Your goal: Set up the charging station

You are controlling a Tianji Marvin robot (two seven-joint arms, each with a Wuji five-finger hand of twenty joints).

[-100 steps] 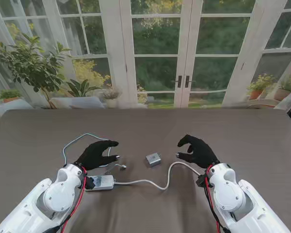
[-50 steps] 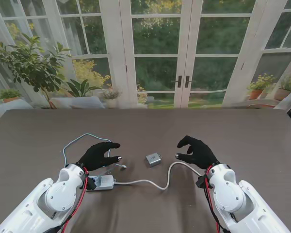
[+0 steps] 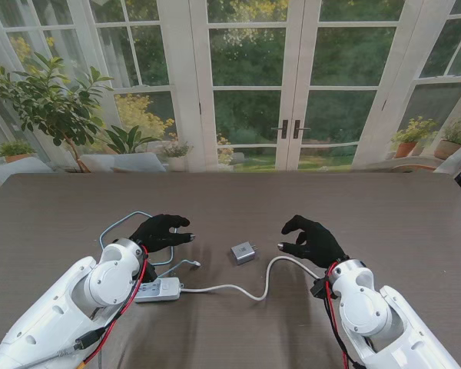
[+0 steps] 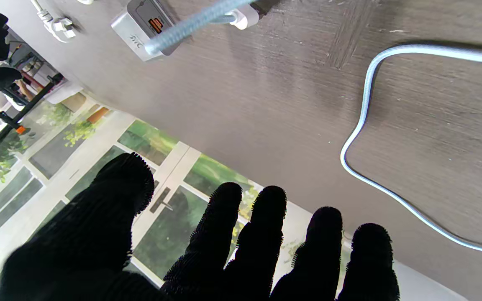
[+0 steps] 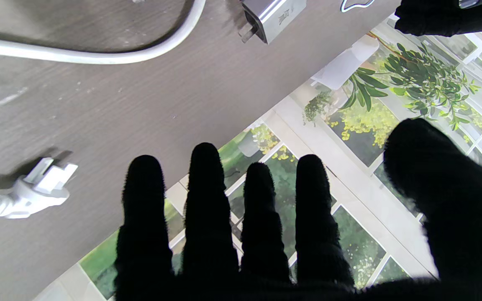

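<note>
power strip (image 3: 159,290): left end behind left arm | blue cable (image 3: 121,223): partly under left hand (image 3: 160,231)

stand: high, looking down | wrists: low, along fingers | shared: adapter (image 3: 243,251)

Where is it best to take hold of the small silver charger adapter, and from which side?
Pinch the silver charger adapter across its two flat side faces, coming from above. It lies flat; its prongs stick out of one end, so leave that end free for plugging.
</note>
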